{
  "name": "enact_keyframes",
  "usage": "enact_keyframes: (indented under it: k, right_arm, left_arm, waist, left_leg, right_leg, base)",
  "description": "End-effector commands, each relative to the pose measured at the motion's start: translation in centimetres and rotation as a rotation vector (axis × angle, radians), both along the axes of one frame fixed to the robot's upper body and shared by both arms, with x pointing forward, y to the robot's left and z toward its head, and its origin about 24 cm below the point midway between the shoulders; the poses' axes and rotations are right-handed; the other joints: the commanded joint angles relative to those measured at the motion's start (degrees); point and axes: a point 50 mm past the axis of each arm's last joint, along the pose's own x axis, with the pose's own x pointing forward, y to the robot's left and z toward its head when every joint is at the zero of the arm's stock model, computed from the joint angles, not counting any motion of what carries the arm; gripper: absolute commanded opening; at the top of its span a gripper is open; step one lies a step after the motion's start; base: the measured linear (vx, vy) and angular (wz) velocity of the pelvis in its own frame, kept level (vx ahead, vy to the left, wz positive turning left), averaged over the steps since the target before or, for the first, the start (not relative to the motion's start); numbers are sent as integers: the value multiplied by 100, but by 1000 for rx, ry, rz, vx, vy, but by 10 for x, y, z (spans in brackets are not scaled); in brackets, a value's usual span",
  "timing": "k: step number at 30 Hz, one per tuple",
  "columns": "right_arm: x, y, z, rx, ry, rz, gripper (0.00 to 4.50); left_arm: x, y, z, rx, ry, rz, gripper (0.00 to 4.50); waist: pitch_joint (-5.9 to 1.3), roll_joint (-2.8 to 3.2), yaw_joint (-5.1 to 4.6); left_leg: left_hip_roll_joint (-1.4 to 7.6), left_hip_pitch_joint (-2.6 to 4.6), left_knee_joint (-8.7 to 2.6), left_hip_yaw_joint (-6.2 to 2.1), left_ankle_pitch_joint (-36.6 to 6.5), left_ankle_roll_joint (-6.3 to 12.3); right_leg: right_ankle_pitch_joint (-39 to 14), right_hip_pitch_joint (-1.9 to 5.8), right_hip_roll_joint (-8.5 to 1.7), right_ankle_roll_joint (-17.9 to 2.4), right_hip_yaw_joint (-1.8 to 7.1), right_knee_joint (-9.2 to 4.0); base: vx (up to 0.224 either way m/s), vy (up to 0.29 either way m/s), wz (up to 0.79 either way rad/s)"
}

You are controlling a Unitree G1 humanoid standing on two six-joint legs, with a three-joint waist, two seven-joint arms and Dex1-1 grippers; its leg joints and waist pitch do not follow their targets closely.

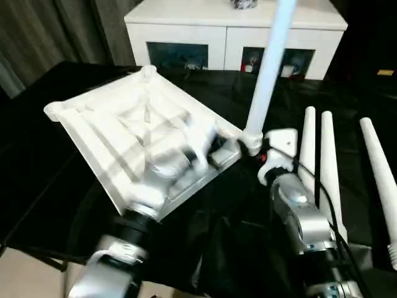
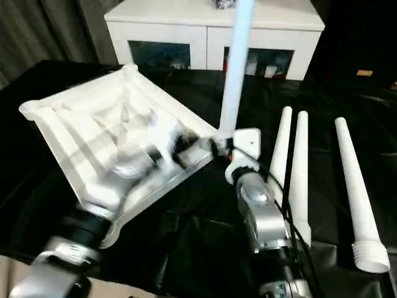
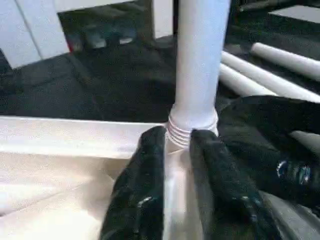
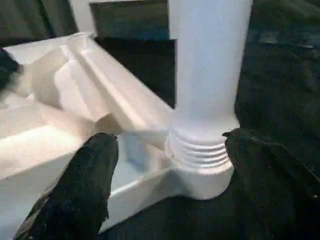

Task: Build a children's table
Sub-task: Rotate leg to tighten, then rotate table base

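left eye view: black-draped bench point(image 1: 56, 205) fills the frame, with a white cabinet point(image 1: 236, 28) across the top edge
tabletop: white plastic tabletop point(image 1: 118, 133) lies underside up, ribs showing, at centre left of the frame, turned cornerwise on the cloth
standing leg: one white tube leg point(image 1: 270, 68) rises upright from the corner socket point(image 1: 251, 139) at the tabletop's right-hand corner, just right of frame centre — its top runs out of the upper edge
thread: in the right wrist view the leg's ribbed threads point(image 4: 200, 150) sit just above the socket rim, some rings still showing
loose legs: three more legs on the cloth at the right of the frame — two side by side point(image 1: 317, 167), touching or nearly so, and a third point(image 1: 379, 180) lying apart, further right, its threaded end toward the lower right corner
left claw: left claw point(image 3: 177, 150) reaches over the tabletop, short of the foot of the standing leg; its two black fingers point(image 3: 142, 190) stand narrow, close together, their tips clear of the threads; they do not pinch the rim
right claw: right claw point(image 4: 167, 165) is spread wide, one black finger point(image 4: 85, 185) over the tabletop's edge, the other on the far side of the socket, both clear of the leg — holding nothing
right forearm: silver forearm point(image 1: 301, 217) comes up from the lower edge to just right of the socket
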Motion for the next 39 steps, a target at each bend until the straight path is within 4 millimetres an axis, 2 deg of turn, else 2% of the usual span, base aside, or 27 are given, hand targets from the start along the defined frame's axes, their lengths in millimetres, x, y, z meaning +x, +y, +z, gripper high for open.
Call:
enact_keyframes:
  k: [1,2,3,4,5,6,7,8,9,10,11,12,13,15,16,17,18,19,20,22,26,30,32,34,37,39]
  right_arm:
    - [-3,3,0,5,18,31,384]
    - [-3,3,0,5,18,31,384]
    - [-5,6,-3,-10,42,53,384]
    - [-5,6,-3,-10,42,53,384]
    - [-6,8,-5,-19,63,62,384]
    - [-6,8,-6,-27,67,65,384]
    - [-7,9,-7,-34,71,69,384]
    - [-7,9,-7,-30,78,70,384]
    - [-7,9,-8,-35,85,71,384]
    - [-6,9,-9,-38,90,72,384]
    - [-6,9,-9,-38,90,72,384]
    - [-6,9,-9,-38,90,72,384]
    - [-6,9,-9,-36,97,71,384]
    - [-4,9,-11,-38,113,70,384]
    - [-3,10,-13,-46,124,74,384]
    - [-3,12,-14,-50,132,77,384]
    - [-3,13,-16,-53,141,79,384]
    - [-2,14,-17,-63,146,78,384]
    - [-2,15,-18,-69,150,75,384]
    - [0,15,-18,-80,148,56,384]
    - [5,7,-13,-74,118,-57,384]
    - [7,1,-14,-73,122,-93,384]
    - [7,1,-14,-73,122,-93,384]
    - [6,11,-26,-98,181,-18,384]
    - [5,22,-34,-90,219,49,384]
    - [2,38,-40,-71,246,138,384]
  left_arm:
    - [-6,25,9,36,10,1,131]
    - [-6,25,9,36,10,1,142]
    - [-13,59,12,137,22,17,144]
    - [-13,59,12,137,22,17,144]
    - [-17,91,13,253,20,82,164]
    - [-19,104,14,297,25,115,164]
    - [-21,120,15,346,32,157,176]
    - [-22,136,16,410,35,209,182]
    - [-25,164,18,521,47,318,187]
    - [-27,178,20,580,56,376,196]
    - [-27,178,20,580,56,376,196]
    - [-27,178,20,580,56,376,210]
    - [-30,197,23,651,69,465,218]
    - [-38,225,24,755,110,599,226]
    - [-42,230,20,769,150,623,226]
    - [-46,229,14,777,181,614,247]
    - [-48,225,7,762,212,592,258]
    - [-50,219,0,743,239,560,263]
    - [-52,212,-7,727,263,521,268]
    - [-56,202,-18,713,301,465,285]
    - [-66,184,-39,727,380,360,316]
    - [-68,173,-43,704,391,323,351]
    - [-68,173,-43,704,391,323,361]
    - [-68,162,-44,670,380,296,380]
    - [-66,153,-44,642,372,277,397]
    - [-66,142,-44,614,366,240,417]
  waist:
    - [-342,-69,17]
    - [-335,-56,-8]
    - [-337,-71,-3]
    - [-329,-86,-8]
    - [-313,-56,-38]
    - [-293,-83,-53]
    - [-289,-44,-69]
    - [-283,-67,-76]
    - [-279,-98,-54]
    - [-266,-55,-54]
    - [-268,-41,-50]
    - [-278,-25,-33]
    - [-270,-78,-7]
    - [-269,-76,8]
    - [-281,-89,-13]
    - [-277,-83,-13]
    - [-298,-71,-9]
    - [-299,-79,-3]
    - [-301,-98,7]
    - [-301,-101,19]
    - [-290,-125,18]
    - [-284,-156,-1]
    - [-287,-153,-4]
    - [-294,-150,-11]
    - [-300,-134,0]
    - [-300,-152,-6]
  left_leg:
    - [131,28,-393,1,-743,559]
    - [121,21,-411,0,-804,445]
    - [129,51,-412,4,-877,386]
    - [131,34,-430,-11,-946,339]
    - [116,32,-456,-13,-1098,243]
    - [108,33,-463,-22,-1191,155]
    - [102,80,-464,-5,-1281,84]
    - [105,93,-467,0,-1310,29]
    - [107,85,-473,-14,-1353,24]
    - [96,81,-491,-16,-1419,-11]
    - [104,83,-499,-32,-1442,-53]
    - [114,130,-490,-27,-1442,-113]
    - [133,167,-486,-7,-1469,-155]
    - [108,140,-492,-7,-1469,-163]
    - [93,74,-506,-42,-1358,-174]
    - [96,87,-508,-42,-1340,-172]
    - [100,125,-485,-27,-1225,-192]
    - [98,129,-478,-17,-1193,-183]
    - [92,111,-472,-9,-1113,-163]
    - [92,93,-473,-6,-1055,-133]
    - [88,86,-485,-12,-1239,-177]
    - [73,89,-481,-14,-1310,-173]
    - [70,94,-472,-11,-1304,-157]
    - [70,93,-464,-10,-1264,-143]
    - [78,100,-452,-5,-1290,-115]
    - [77,59,-454,-15,-1187,-90]
  right_leg:
    - [-1192,405,-227,-1245,212,-315]
    - [-1187,411,-216,-1213,224,-301]
    - [-1219,389,-212,-1198,226,-304]
    - [-1285,403,-222,-1172,230,-289]
    - [-1525,390,-195,-1063,229,-307]
    - [-1694,375,-195,-978,239,-307]
    - [-1824,333,-181,-909,245,-341]
    - [-1758,321,-173,-921,257,-341]
    - [-1781,325,-166,-892,254,-338]
    - [-1890,321,-172,-833,263,-325]
    - [-1893,327,-175,-821,260,-321]
    - [-1739,293,-173,-869,272,-327]
    - [-1517,255,-151,-968,287,-318]
    - [-1457,275,-146,-994,310,-271]
    - [-1365,334,-158,-969,323,-223]
    - [-1349,318,-158,-970,329,-241]
    - [-1059,292,-156,-1103,339,-226]
    - [-960,285,-147,-1143,339,-223]
    - [-815,301,-152,-1213,346,-207]
    - [-775,318,-171,-1266,351,-200]
    - [-1098,333,-184,-1146,357,-238]
    - [-1280,327,-162,-1031,354,-253]
    - [-1270,319,-157,-1031,352,-256]
    - [-1199,316,-154,-1077,348,-245]
    - [-1143,307,-161,-1163,348,-239]
    - [-994,348,-165,-1214,345,-222]
  base:
    - [0,0,0]
    - [0,0,0]
    - [0,0,0]
    - [0,0,0]
    - [0,0,0]
    - [0,0,0]
    - [0,0,0]
    - [0,0,0]
    - [0,0,0]
    - [0,0,0]
    - [0,0,0]
    - [0,0,0]
    - [0,0,0]
    - [0,0,0]
    - [0,0,0]
    - [0,0,0]
    - [0,0,0]
    - [0,0,0]
    - [0,0,0]
    - [0,0,0]
    - [0,0,0]
    - [0,0,0]
    - [0,0,0]
    - [0,0,0]
    - [0,0,0]
    - [0,0,0]
